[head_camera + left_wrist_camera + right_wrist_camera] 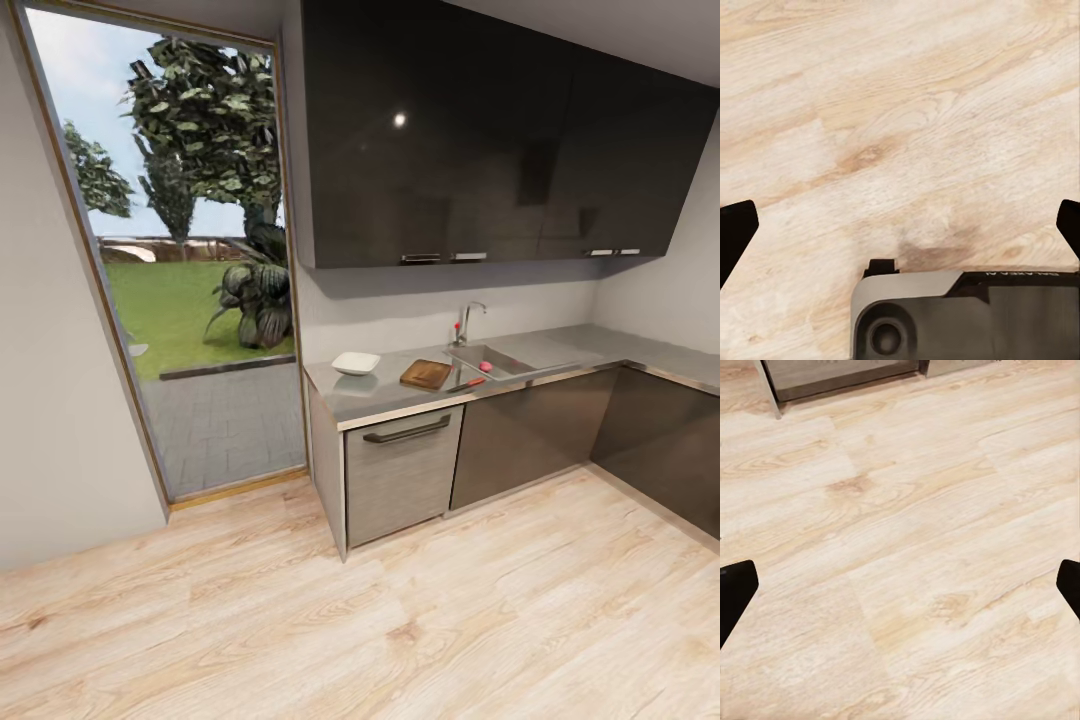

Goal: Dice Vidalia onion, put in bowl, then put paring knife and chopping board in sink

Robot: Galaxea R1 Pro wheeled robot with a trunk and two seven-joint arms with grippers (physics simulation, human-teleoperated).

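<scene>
Robot's parked well back on the wood floor (400, 620), looking at the kitchen's dark cabinets (480, 130). On the countertop (380, 395): sink (490, 360) with something small and reddish inside, chopping board (427, 374) just beside it, white bowl (356, 363) further left, tiny red-handled paring knife (475, 381) by the board. Both the left gripper (900, 225) and the right gripper (900, 585) are spread wide, holding nothing, over bare floor.
</scene>
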